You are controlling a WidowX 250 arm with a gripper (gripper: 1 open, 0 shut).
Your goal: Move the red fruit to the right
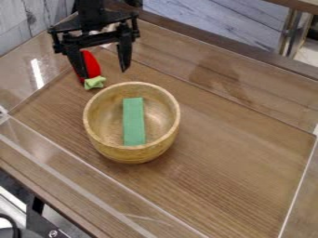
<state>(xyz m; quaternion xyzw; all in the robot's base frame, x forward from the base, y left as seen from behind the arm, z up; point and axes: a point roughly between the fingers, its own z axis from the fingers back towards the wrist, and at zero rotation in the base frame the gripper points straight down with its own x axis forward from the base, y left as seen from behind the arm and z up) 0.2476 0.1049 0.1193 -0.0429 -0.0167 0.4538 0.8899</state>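
Wooden table (pixel 236 139) carried the red fruit (pixel 86 65) unmoved near its far-left edge, gripper (pixel 95 59) spread wide straddling it with nothing pinched, wooden bowl (pixel 97 133) alongside, so grasp and rightward move both remained.

The red fruit (pixel 87 64) in the upper left of the frame.

It is a small, bright red, rounded piece like a strawberry, and its light green leafy end points toward the lower right. It lies on its side on the brown wood surface, and part of it is hidden, so I cannot see its full shape.
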